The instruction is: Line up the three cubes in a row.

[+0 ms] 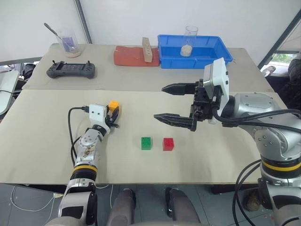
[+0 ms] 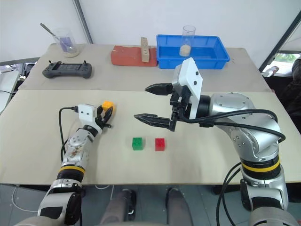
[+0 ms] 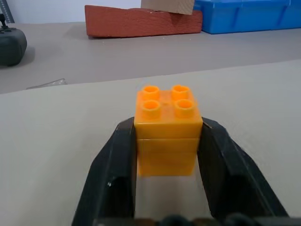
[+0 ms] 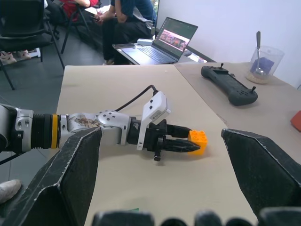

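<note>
My left gripper (image 1: 114, 112) lies low on the table's left side, shut on the yellow-orange cube (image 3: 167, 127), which sits on the surface with its studs up and a finger on each side. The green cube (image 1: 146, 143) and the red cube (image 1: 168, 144) stand side by side near the front middle, a small gap between them, to the right of and nearer than the orange one. My right gripper (image 1: 159, 102) hovers above the table behind the red cube, pointing left, open with nothing between its fingers.
At the back stand a blue bin (image 1: 221, 57) holding a glass cup (image 1: 190, 40), a red slab (image 1: 131, 57) with a wooden block (image 1: 147, 49) on it, a black controller (image 1: 70, 70) and a cup with a spoon (image 1: 69, 43). A laptop (image 4: 162, 42) sits beyond the table's left end.
</note>
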Controlling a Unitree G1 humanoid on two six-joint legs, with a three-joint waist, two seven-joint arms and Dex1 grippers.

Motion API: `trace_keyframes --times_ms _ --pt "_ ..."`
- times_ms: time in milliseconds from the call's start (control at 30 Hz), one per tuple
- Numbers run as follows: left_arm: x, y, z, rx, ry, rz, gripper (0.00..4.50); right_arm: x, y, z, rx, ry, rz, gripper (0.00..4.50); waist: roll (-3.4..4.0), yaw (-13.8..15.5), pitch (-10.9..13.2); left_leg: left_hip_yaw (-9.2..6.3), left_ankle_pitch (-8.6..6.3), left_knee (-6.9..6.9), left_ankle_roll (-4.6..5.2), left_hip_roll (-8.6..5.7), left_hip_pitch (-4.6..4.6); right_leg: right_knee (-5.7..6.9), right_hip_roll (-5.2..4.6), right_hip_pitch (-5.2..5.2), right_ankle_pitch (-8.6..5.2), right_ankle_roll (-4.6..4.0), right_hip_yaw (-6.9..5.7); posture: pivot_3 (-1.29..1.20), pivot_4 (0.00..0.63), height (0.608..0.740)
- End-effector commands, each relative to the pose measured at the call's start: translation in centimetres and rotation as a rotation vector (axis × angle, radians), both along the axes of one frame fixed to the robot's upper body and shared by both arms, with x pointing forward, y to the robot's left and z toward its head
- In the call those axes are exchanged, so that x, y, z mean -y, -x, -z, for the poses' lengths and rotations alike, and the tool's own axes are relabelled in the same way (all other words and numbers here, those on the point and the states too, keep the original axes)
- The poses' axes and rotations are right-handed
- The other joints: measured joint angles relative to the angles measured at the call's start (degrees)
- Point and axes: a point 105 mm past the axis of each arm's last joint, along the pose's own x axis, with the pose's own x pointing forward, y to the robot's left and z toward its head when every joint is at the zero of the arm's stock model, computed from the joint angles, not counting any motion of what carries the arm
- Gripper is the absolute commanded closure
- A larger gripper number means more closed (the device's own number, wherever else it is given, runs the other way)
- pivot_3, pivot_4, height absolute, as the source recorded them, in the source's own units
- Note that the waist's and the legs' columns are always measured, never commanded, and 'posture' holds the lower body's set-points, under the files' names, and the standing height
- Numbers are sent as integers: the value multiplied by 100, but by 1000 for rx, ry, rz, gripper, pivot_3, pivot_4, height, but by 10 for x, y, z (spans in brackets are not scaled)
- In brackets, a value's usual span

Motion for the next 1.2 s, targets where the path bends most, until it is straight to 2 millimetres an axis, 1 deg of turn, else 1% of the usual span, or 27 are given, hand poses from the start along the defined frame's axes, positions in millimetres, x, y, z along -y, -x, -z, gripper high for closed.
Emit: trace_keyframes --times_ms 33,167,300,333,367,400,467,533,567,667,800,1000,1200 --pt "0 -4 -5 9 4 1 3203 1 3 -13 68 -23 -4 0 0 -2 0 0 0 0 0 0 -1 -1 1 -1 0 0 0 0 150 740" --pt "0 -3 -15 31 1 28 3203 2 2 -12 65 -22 -1 0 0 -16 0 0 1 0 2 1 -3 -7 1 -1 -2 4 0 0 150 740" --pt "13 8 -36 59 -12 211 3203 4 1 -9 62 -16 -1 0 0 -41 0 1 1 0 2 2 -23 -8 1 -22 -4 6 0 0 150 740" --pt "17 17 -47 65 -29 311 3203 4 2 -8 61 -8 -12 0 -1 -43 0 2 1 0 3 2 -29 -8 0 -31 -3 6 2 0 150 740" --pt "20 25 -53 66 -41 384 3203 5 3 -7 60 -1 -21 0 -3 -59 2 3 2 0 3 2 -32 -7 1 -34 -3 6 2 0 150 740" --pt "22 37 -59 55 -78 483 3203 5 5 -4 64 15 -37 0 -3 -80 2 2 2 0 3 4 -39 -6 3 -43 -3 5 2 0 150 740" --pt "24 54 -62 21 -128 610 3203 6 7 -1 69 35 -56 0 -2 -117 2 3 1 -1 3 4 -44 0 3 -52 -4 5 4 0 150 740" --pt "24 71 -57 -30 -198 728 3203 7 6 0 67 41 -63 0 -2 -150 2 5 1 -7 3 5 -42 1 2 -57 -10 -1 5 0 150 740" --pt "21 77 -52 -58 -230 770 3203 7 6 0 67 43 -66 0 -1 -166 2 6 1 -8 3 6 -42 0 2 -58 -14 2 5 0 150 740" --pt "16 92 -38 -115 -284 872 3203 4 5 1 91 61 -78 0 -1 -170 2 9 1 -9 3 8 -37 1 3 -59 -18 -2 5 0 150 740" --pt "16 109 -23 -157 -329 989 3203 0 9 -4 100 61 -97 0 -1 -155 3 11 1 -8 3 9 -39 3 1 -66 -17 -5 5 0 150 740" --pt "16 113 -15 -167 -337 1055 3203 1 14 -6 85 63 -115 0 -1 -133 3 15 1 -8 3 10 -43 -1 -2 -67 -17 -5 4 0 150 740" --pt "12 122 -10 -193 -357 1114 3203 3 13 1 74 71 -102 0 0 -136 3 16 1 -8 3 11 -48 -1 -1 -71 -18 -4 4 0 150 740"
